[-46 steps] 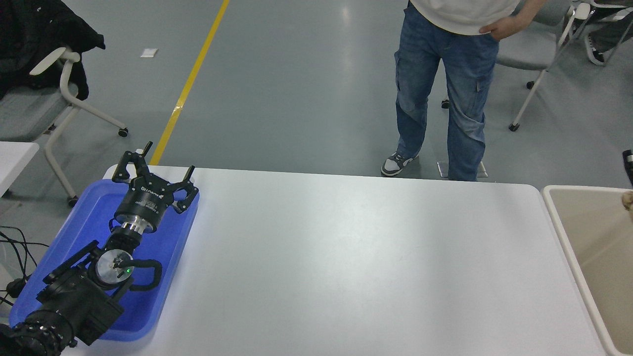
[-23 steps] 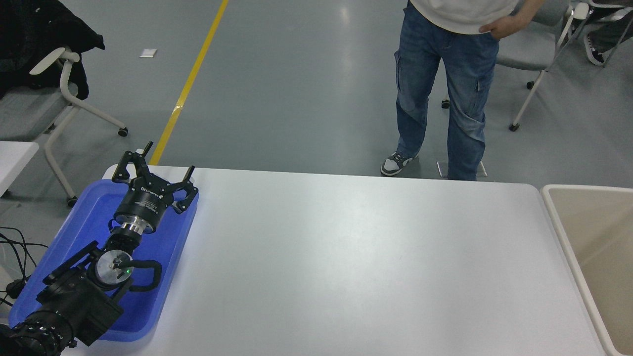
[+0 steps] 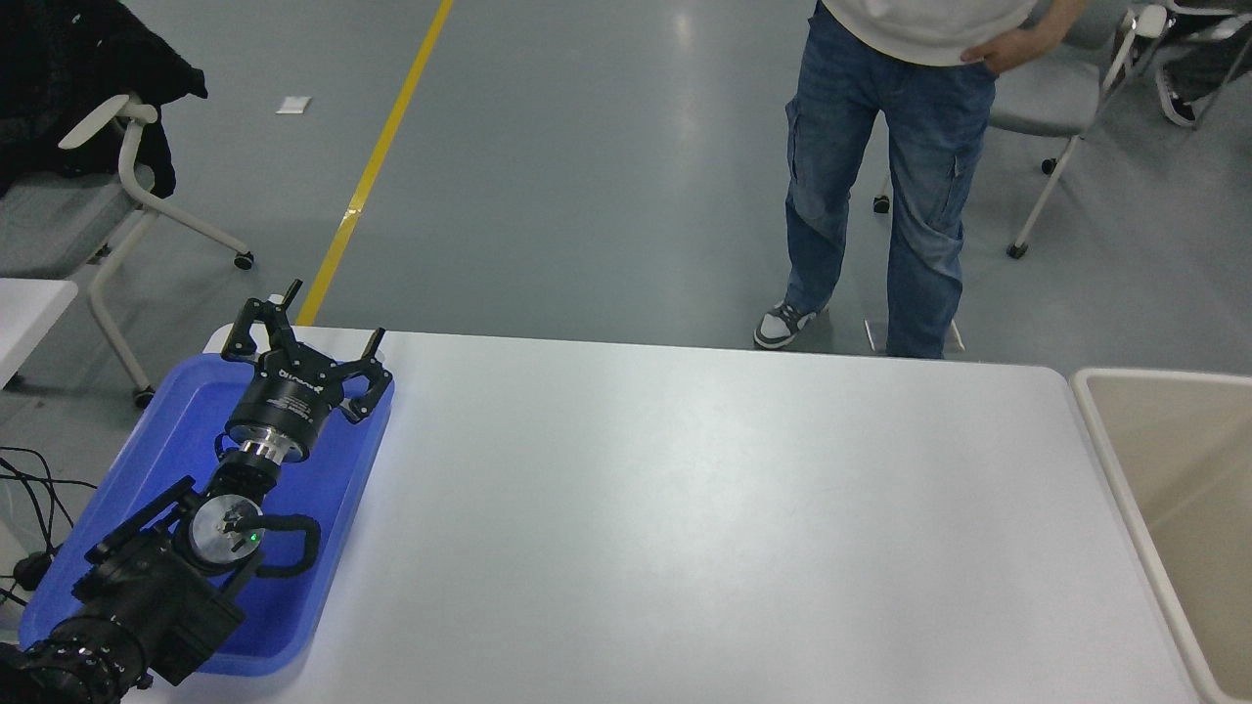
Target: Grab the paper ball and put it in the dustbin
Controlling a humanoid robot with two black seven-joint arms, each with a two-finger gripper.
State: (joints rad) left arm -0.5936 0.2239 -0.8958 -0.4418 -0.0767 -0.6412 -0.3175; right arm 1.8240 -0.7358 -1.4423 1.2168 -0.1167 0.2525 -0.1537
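Observation:
The beige dustbin (image 3: 1105, 430) stands at the table's right end, cut off by the picture's right edge; the part of its inside that shows holds nothing I can see. The tan paper ball is out of view. My left gripper (image 3: 305, 332) is parked over the blue tray at the lower left, fingers spread open and empty. My right arm and gripper are out of view.
A shallow blue tray (image 3: 161, 445) lies at the table's left end under my left arm. A person in jeans (image 3: 880, 176) stands beyond the table's far edge. Chairs stand on the floor at the far left (image 3: 117, 176) and far right (image 3: 1066, 98).
A second ago a bit of the paper ball and a black tip of the right arm showed at the right edge over the dustbin; both have gone from view. The person shifted slightly.

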